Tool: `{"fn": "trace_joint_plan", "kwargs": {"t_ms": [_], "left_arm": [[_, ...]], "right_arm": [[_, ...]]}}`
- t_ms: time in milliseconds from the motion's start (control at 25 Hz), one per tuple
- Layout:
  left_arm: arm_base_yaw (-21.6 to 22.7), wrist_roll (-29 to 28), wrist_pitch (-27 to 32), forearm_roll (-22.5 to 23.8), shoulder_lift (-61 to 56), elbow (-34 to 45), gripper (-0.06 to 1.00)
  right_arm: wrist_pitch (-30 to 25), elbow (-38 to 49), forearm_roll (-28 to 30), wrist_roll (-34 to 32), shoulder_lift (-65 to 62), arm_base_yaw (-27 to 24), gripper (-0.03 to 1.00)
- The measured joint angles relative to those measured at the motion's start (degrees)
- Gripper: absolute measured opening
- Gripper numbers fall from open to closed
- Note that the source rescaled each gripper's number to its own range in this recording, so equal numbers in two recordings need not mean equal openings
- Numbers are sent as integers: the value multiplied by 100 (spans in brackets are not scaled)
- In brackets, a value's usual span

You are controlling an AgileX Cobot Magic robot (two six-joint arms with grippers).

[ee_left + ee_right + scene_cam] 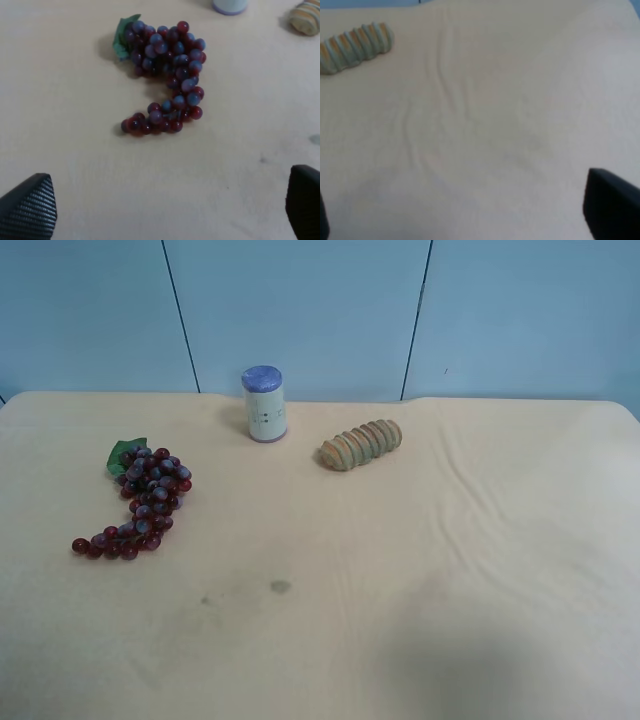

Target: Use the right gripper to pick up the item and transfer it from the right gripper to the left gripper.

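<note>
The bunch of dark red and purple grapes (143, 502) with a green leaf lies on the cream tablecloth at the exterior high view's left. It also shows in the left wrist view (167, 75), ahead of my left gripper (165, 210), which is open and empty, with its fingertips (27, 207) wide apart above the cloth. My right gripper (470, 215) is open and empty over bare cloth, with only one fingertip (612, 205) clearly showing. The grapes are out of the right wrist view. Neither arm shows in the exterior high view.
A white cylinder with a blue cap (264, 404) stands at the table's back middle. A ridged tan bread-like roll (361, 444) lies beside it and shows in the right wrist view (354, 46). The tablecloth (450, 570) is wrinkled. A blue wall stands behind the table.
</note>
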State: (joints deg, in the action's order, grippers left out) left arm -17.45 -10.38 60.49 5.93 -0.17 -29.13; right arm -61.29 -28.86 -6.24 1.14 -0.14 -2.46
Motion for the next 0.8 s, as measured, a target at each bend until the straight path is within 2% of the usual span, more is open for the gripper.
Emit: {"fn": "trace_joint_plan", "kwargs": {"t_ms": [120, 200, 320, 440, 600, 800], "left_arm": [[218, -11, 0, 1, 0, 0, 87], [588, -24, 0, 1, 0, 0, 87], [1377, -17, 0, 1, 0, 0, 87], [1927, 281, 0, -172, 0, 0, 87], [1855, 719, -5, -557, 0, 0, 87], [1653, 797, -5, -593, 0, 0, 87]], "right_arm": [[0, 0, 0, -6, 0, 0, 100], [0, 0, 0, -11, 0, 0, 100], [0, 0, 0, -11, 0, 0, 100], [0, 0, 0, -11, 0, 0, 100], [0, 0, 0, -11, 0, 0, 100], [0, 0, 0, -11, 0, 0, 100]]}}
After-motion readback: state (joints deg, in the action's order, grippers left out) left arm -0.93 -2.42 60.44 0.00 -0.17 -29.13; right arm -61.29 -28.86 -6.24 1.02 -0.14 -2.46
